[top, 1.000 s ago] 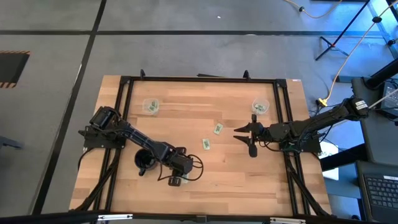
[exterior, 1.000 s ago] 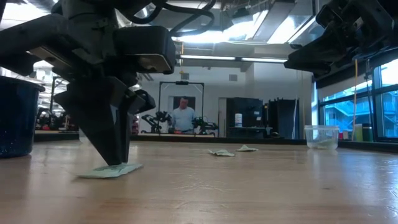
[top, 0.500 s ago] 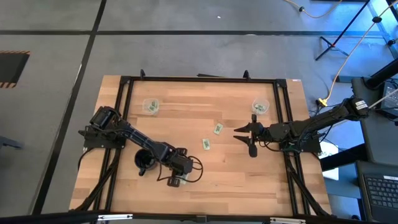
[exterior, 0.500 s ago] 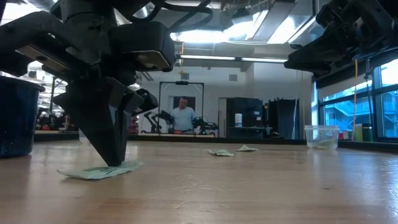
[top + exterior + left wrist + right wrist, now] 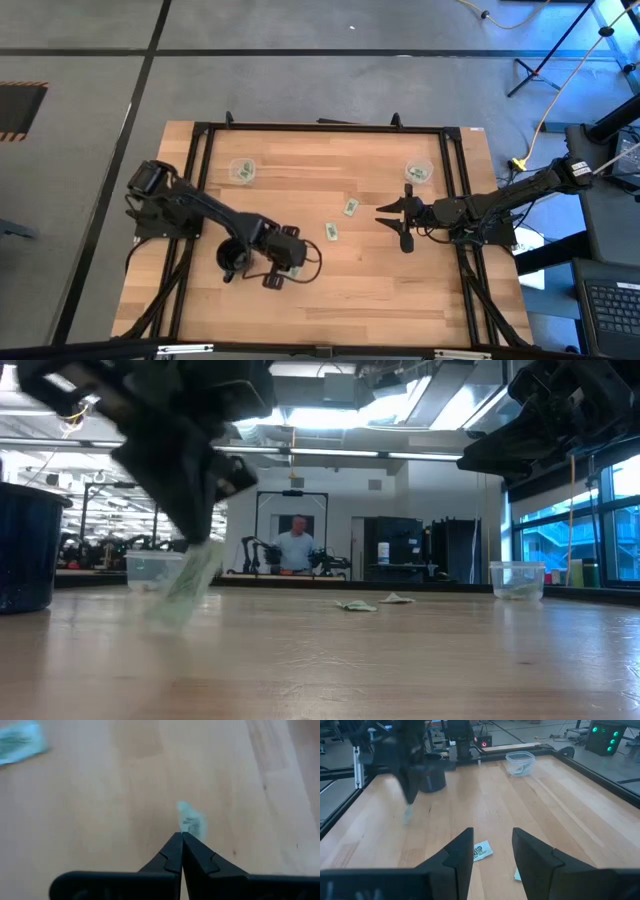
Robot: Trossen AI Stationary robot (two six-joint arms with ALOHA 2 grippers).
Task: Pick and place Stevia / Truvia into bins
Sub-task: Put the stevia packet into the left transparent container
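Observation:
My left gripper [image 5: 284, 266] is over the near-left part of the table, just right of the black mug [image 5: 232, 258], shut on a pale green sachet [image 5: 186, 584]. My right gripper [image 5: 392, 228] hovers open over the table's right part, touching nothing. Two more sachets [image 5: 350, 208] [image 5: 330, 232] lie flat on the wood between the arms, and in the right wrist view they show as a sachet [image 5: 481, 851] and a sachet corner [image 5: 517, 875] below the open fingers. Two clear cups [image 5: 243, 171] [image 5: 418, 173] stand near the far edge, each with sachets inside. My left gripper pinches the sachet by its upper end [image 5: 186, 826] between the two shut fingertips [image 5: 175, 845], coming from above and pointing down. The sachet hangs slanted below the fingers [image 5: 200, 525]. Its lower end [image 5: 168, 615] is blurred and seems just off the wood.
The black mug [image 5: 25, 550] stands close to the left gripper's left side. A black frame [image 5: 320, 128] rims the table. The clear cups [image 5: 517, 579] [image 5: 152, 569] stand far back. A person [image 5: 295, 548] stands in the room beyond the table.
My left gripper has shut, risen and moved toward the far edge. The sachet, which lay flat on the wood under the fingertips, first slid a little, then came up with the fingers and now hangs slanted below them.

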